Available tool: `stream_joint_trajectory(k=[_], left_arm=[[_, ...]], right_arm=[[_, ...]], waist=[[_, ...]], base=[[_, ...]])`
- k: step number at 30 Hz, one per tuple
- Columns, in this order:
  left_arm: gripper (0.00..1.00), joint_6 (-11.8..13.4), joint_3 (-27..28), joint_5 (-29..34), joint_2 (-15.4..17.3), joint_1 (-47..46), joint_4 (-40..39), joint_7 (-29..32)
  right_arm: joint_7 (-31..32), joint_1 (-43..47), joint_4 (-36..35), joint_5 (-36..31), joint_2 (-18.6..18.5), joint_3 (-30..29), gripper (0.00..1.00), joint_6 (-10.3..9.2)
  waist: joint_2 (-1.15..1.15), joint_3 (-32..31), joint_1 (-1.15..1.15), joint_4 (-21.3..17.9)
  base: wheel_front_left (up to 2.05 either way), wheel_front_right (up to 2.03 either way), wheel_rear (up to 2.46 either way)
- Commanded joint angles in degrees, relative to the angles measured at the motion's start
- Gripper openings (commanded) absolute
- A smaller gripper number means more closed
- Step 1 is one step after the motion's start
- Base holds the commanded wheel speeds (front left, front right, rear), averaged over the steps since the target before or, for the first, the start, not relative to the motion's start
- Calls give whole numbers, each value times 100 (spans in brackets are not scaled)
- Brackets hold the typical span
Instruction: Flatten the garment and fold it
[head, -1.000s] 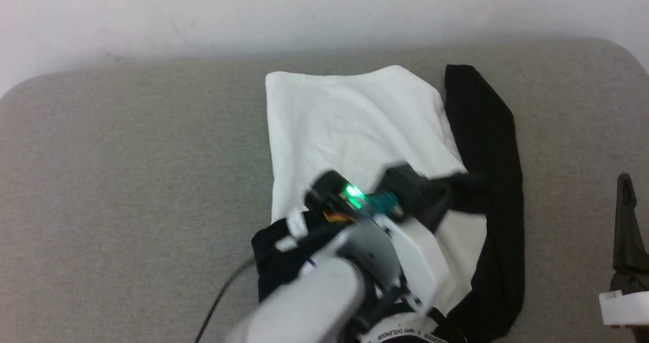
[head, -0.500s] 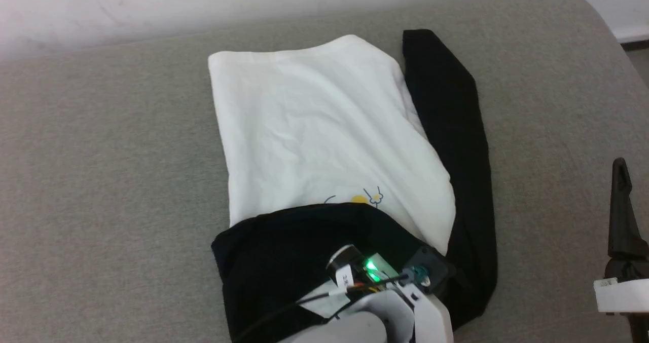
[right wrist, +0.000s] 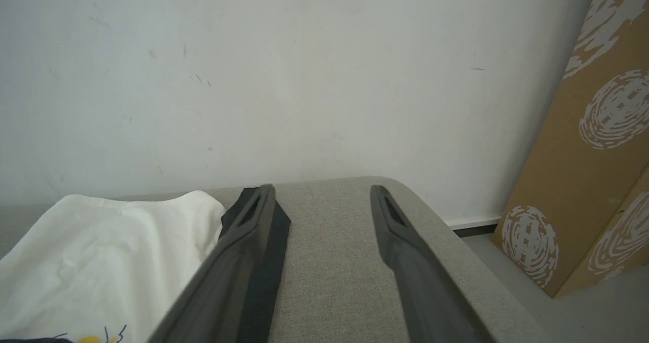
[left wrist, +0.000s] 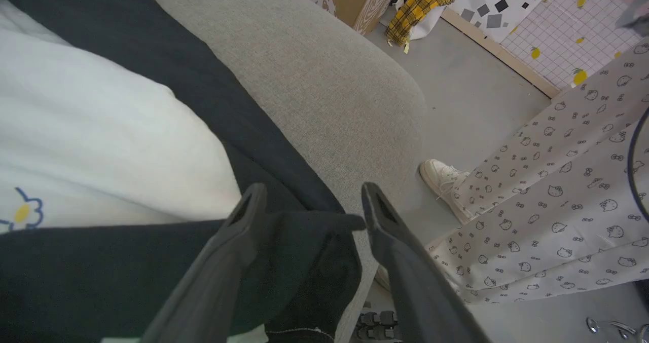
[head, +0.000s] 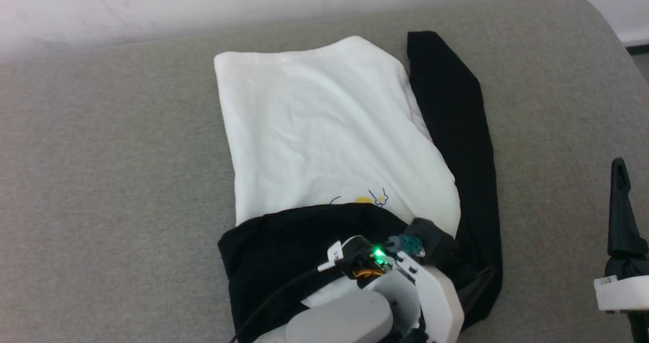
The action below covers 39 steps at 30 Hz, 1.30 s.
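From the head: shirt (head: 324, 130) on the middle of the grey cushion (head: 101, 181), white body toward the far edge, one black sleeve (head: 456, 130) laid long down the shirt's right side, black shoulder part doubled over the white at the near edge and partly under the left arm (head: 416, 302); right gripper (head: 619, 186) low by the right edge, well apart from the cloth. From the left wrist: left gripper (left wrist: 312, 196) spread wide, pinching nothing, black cloth loose between and under the fingers, near the cushion's rounded corner; beyond it the floor, a person's patterned trousers (left wrist: 557, 191) and white shoe (left wrist: 441, 178). From the right wrist: spread too and empty, hovering toward the far right corner, one finger across the sleeve's end. Risks, as a guess: could snag the loose black fold on a finger while lifting away and drag it open; could fold over the creases in the white and end in a lump; could brush the person standing close. Containers: cardboard (right wrist: 583, 155) against the wall, cannot tell whether box or board, nothing seen inside.
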Motion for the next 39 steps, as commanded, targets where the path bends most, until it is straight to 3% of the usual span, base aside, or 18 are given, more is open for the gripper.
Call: stream_joint_trajectory(k=[1,8,13,17,20,23,29,33,39], left_arm=[[100,-35,31,-157,-8,-120,-114,-84],[100,199,777,-723,84,-188,-685,-818],[100,762,1441,-396,864,-10,-1429,-1504],[100,1268,2125,75,1623,563,-2334,-1680],[100,1697,3037,432,1961,1389,-3152,-1692],[100,1925,3918,880,2135,2378,-3808,-1694],[100,1903,4947,1699,2159,3999,-4292,-1695],[100,1625,5503,2048,1824,4623,-4346,-1695],[100,1080,5784,2850,1487,4854,-4138,-1695]], right_arm=[[11,16,7,13,-7,4,100,-11],[43,247,-8,-7,27,17,100,-11],[37,385,-12,0,48,51,100,-11],[12,487,20,31,56,108,100,-11],[-31,563,85,128,59,129,100,-11],[-81,641,153,211,59,145,100,-11],[-140,759,258,298,60,233,100,-11],[-165,802,344,379,60,311,100,-11],[-231,799,478,476,61,383,100,-11]], waist=[[0,-221,0,214],[0,-595,0,544],[0,-777,0,701],[0,-858,0,783],[0,-895,0,835],[0,-925,0,890],[0,-896,0,1005],[0,-853,0,1056],[0,-725,0,1104]], base=[[0,0,0],[0,0,0],[0,0,0],[0,0,0],[0,0,0],[0,0,0],[0,0,0],[0,0,0],[0,0,0]])
